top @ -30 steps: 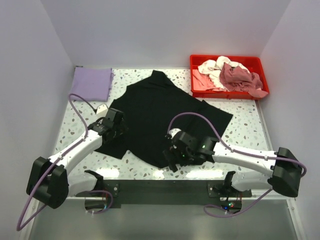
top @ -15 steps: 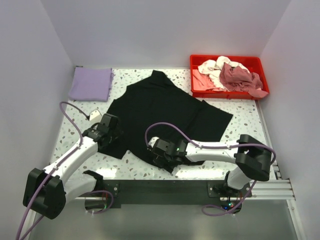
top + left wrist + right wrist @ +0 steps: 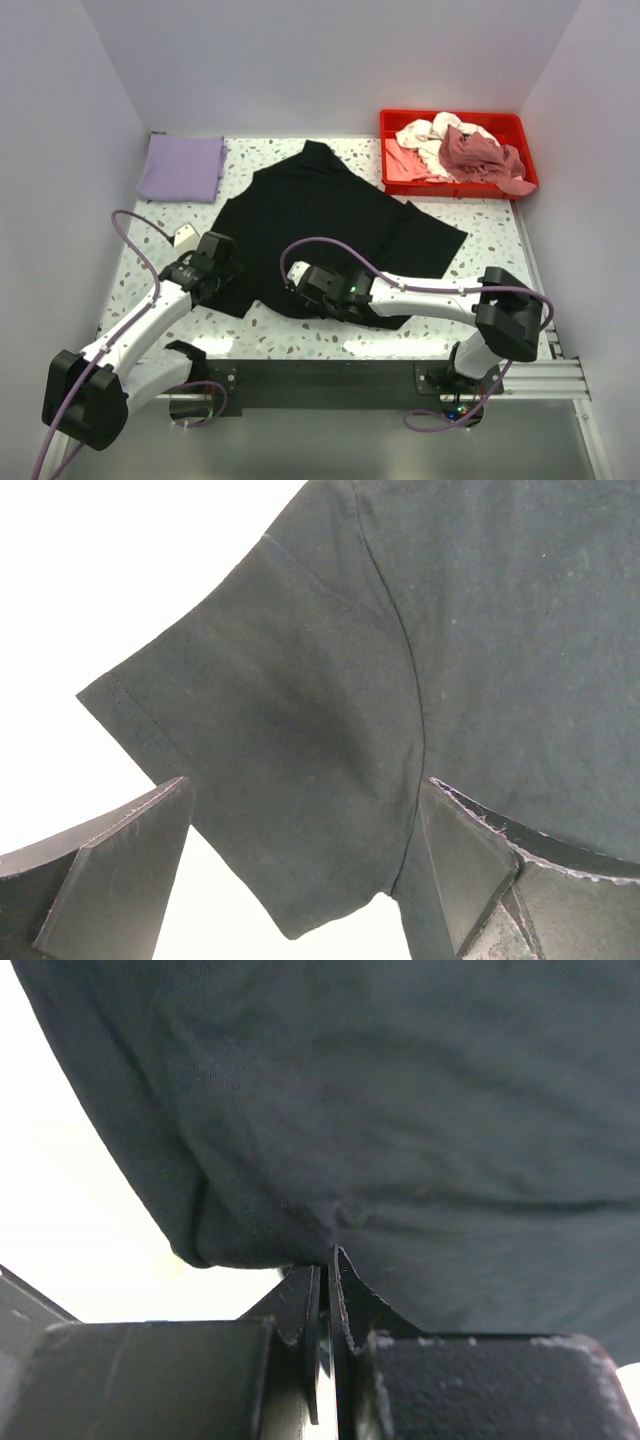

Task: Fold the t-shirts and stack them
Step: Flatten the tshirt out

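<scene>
A large black t-shirt point(image 3: 320, 215) lies spread flat across the middle of the table. My left gripper point(image 3: 224, 266) hovers open over its left sleeve point(image 3: 270, 730), one finger on each side of the sleeve in the left wrist view point(image 3: 305, 785). My right gripper point(image 3: 303, 289) is at the shirt's near hem, shut on a pinched fold of the black cloth point(image 3: 400, 1110), with the fabric puckered at its tips point(image 3: 325, 1255). A folded lavender t-shirt point(image 3: 183, 167) rests at the back left. Crumpled pale and dusty-rose t-shirts point(image 3: 468, 150) are heaped in a tray.
The red plastic tray point(image 3: 450, 114) stands at the back right corner. White walls close in the table on the left, back and right. A dark rail point(image 3: 320, 375) with the arm bases runs along the near edge.
My right gripper slid left along the shirt's near hem and closed on it. My left gripper drifted a little nearer and stayed open.
</scene>
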Controlling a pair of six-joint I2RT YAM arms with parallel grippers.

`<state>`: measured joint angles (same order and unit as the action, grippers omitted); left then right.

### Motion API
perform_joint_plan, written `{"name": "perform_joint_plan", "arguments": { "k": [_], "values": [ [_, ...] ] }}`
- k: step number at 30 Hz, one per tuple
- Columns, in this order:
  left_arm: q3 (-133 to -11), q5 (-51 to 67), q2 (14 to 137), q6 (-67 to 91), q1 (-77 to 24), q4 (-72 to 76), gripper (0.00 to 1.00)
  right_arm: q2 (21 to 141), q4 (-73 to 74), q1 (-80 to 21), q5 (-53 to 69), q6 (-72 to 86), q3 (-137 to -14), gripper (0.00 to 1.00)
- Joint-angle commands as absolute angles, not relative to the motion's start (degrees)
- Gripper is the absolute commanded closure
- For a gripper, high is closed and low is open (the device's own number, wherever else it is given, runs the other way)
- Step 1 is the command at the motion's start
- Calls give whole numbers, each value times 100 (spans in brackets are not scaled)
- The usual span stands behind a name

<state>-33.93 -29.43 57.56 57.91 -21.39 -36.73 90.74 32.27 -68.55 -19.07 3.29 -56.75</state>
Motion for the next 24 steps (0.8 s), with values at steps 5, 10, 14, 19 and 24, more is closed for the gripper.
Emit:
{"name": "perform_joint_plan", "arguments": {
  "k": [5, 10, 14, 19, 24],
  "values": [
    [-3498, -3199, 5704, 5854, -2092, -3762, 0, 8824, 3638, -6206, -2005, -834, -6678, 100],
    [-3507, -3252, 5730, 5906, -2092, -3771, 0, 9157, 3464, -5494, -1557, -1721, -7162, 97],
    [-3629, -3480, 5827, 5959, -2092, -3919, 0, 9789, 3375, -5046, -1056, -2486, -7925, 94],
    [-3735, -3525, 6002, 6021, -2092, -4043, 0, 10764, 2454, -4518, -1450, -3084, -8322, 77],
    [-3806, -3524, 6117, 6134, -2092, -4236, 0, 11513, 1838, -4202, -1748, -3190, -9175, 52]
  ]
}}
